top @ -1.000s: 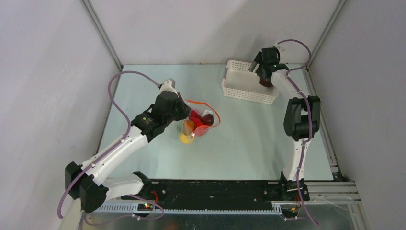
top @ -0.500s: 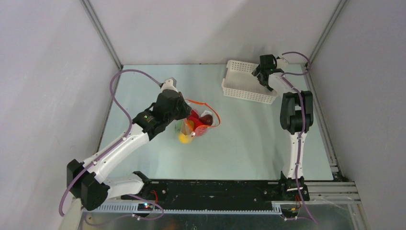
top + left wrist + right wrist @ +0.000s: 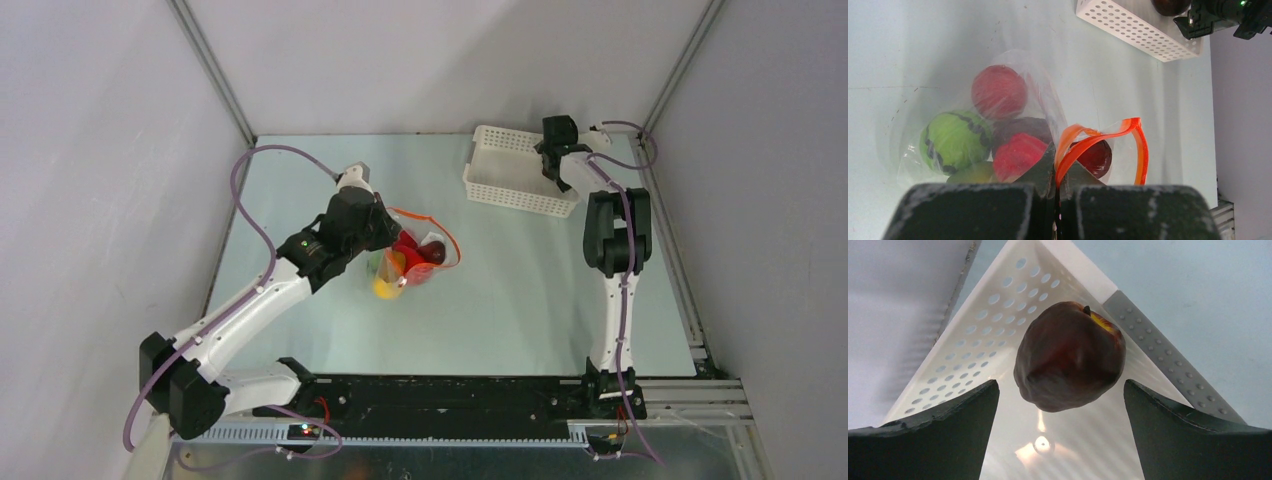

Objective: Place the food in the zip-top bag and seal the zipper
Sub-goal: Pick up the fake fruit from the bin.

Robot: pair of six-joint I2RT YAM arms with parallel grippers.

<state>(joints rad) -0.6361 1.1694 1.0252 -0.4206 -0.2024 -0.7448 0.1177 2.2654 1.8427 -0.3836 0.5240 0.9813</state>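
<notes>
Now the right hand (image 3: 1060,386), spread wide, straddles the dark maroon apple (image 3: 1068,357) in a corner of the white perforated basket (image 3: 993,320), at the far right corner of the surface (image 3: 500,290). It should sink until both fingers flank the apple's widest part, then close squarely. The left hand (image 3: 1055,162) is clenched on the zipper (image 3: 1138,145), holding the zip-top bag (image 3: 1045,107) open near the surface's middle. Since 1 second ago the right hand has dropped into the basket; the bag is unmoved.

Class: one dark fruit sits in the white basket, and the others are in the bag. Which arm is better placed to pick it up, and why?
Right. The right arm has its open jaws either side of the dark fruit in the basket. The left arm has its jaws shut on the zipper of the bag.
</notes>
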